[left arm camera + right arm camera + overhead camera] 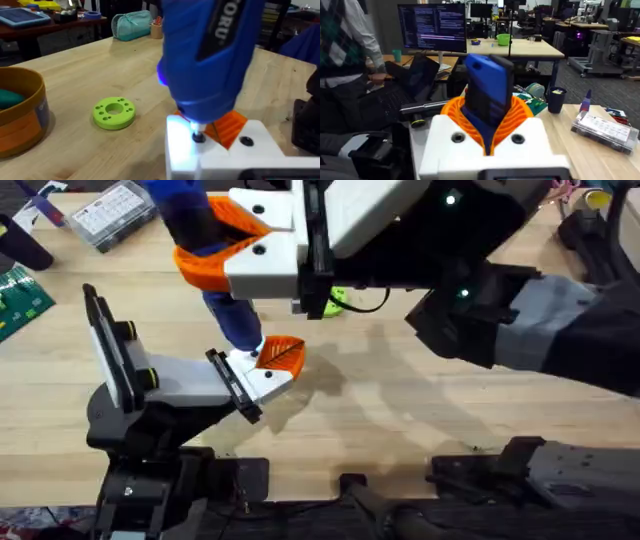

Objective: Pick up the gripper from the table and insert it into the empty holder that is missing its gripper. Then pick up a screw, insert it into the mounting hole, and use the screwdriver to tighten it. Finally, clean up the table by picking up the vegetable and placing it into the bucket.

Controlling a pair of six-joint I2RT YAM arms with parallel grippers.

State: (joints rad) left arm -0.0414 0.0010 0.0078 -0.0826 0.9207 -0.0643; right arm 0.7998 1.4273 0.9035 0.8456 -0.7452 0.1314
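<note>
My right gripper (pixel 215 245), white with orange ribbed pads, is shut on the thick blue screwdriver (pixel 228 300) and holds it upright, tip down. The same grip shows in the right wrist view, where the screwdriver (pixel 487 95) stands between the pads of the right gripper (pixel 487 135). Its tip (pixel 198 136) rests on the white gripper piece with an orange pad (pixel 227 127), mounted at the end of my left arm (pixel 275 362). The screw is hidden under the tip. An orange-brown bucket (pixel 22 117) holds a teal piece. The vegetable is out of view.
A lime-green disc (pixel 114 112) lies on the wood between the bucket and the screwdriver. A clear parts box (pixel 110 210) and a green circuit board (pixel 20 300) sit at the table's far left. A teal pouch (pixel 132 24) stands at the far edge.
</note>
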